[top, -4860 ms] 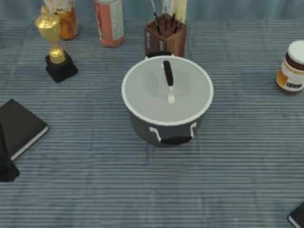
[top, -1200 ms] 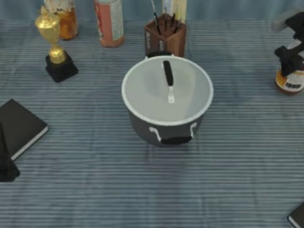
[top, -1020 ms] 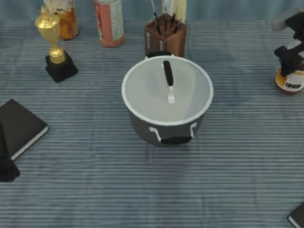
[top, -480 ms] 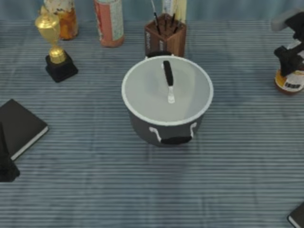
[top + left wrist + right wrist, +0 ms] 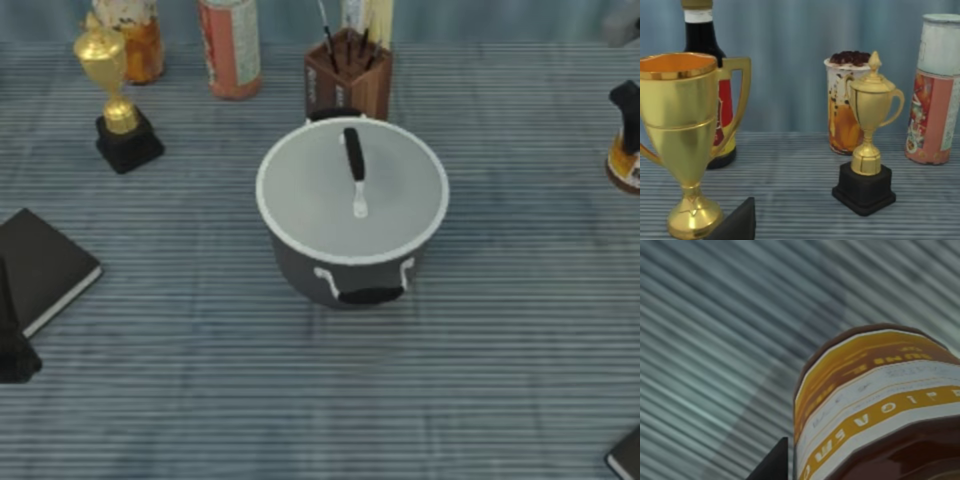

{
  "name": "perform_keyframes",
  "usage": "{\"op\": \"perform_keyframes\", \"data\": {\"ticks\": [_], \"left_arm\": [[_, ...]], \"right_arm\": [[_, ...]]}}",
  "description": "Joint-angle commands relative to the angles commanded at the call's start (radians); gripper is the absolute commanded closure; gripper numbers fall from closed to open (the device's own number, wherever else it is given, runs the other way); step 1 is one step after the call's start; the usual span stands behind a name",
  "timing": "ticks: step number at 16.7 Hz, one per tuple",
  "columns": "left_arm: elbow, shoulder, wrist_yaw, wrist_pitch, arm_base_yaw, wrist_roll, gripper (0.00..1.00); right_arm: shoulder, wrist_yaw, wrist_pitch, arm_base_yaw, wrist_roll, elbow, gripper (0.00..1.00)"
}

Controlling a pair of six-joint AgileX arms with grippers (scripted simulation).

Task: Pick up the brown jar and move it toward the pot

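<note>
Brown jar (image 5: 627,168) held at the table's far right edge, well apart from the pot (image 5: 352,210).

The jar's label is banded yellow and white with dark print too small to read; the glossy brown body fills the lower right of the right wrist view. The right gripper (image 5: 626,108) is clenched on the jar's top, and since half a second ago both have shifted rightward, partly out of the top view. The pot is round and dark grey, with a pale white-rimmed lid and a black bar handle, on striped blue cloth (image 5: 180,360). The left gripper (image 5: 12,350) sits parked at the left edge, jaws unclear.
</note>
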Motion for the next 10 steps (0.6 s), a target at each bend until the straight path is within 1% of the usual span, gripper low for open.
{"op": "perform_keyframes", "data": {"ticks": [3, 5, 10], "left_arm": [[0.000, 0.000, 0.000, 0.000, 0.000, 0.000, 0.00], [0.000, 0.000, 0.000, 0.000, 0.000, 0.000, 0.00], [0.000, 0.000, 0.000, 0.000, 0.000, 0.000, 0.00]], "right_arm": [[-0.154, -0.002, -0.015, 0.005, -0.002, -0.138, 1.00], [-0.206, -0.003, -0.022, 0.007, -0.004, -0.190, 1.00], [-0.215, -0.003, -0.022, 0.001, -0.002, -0.197, 1.00]]}}
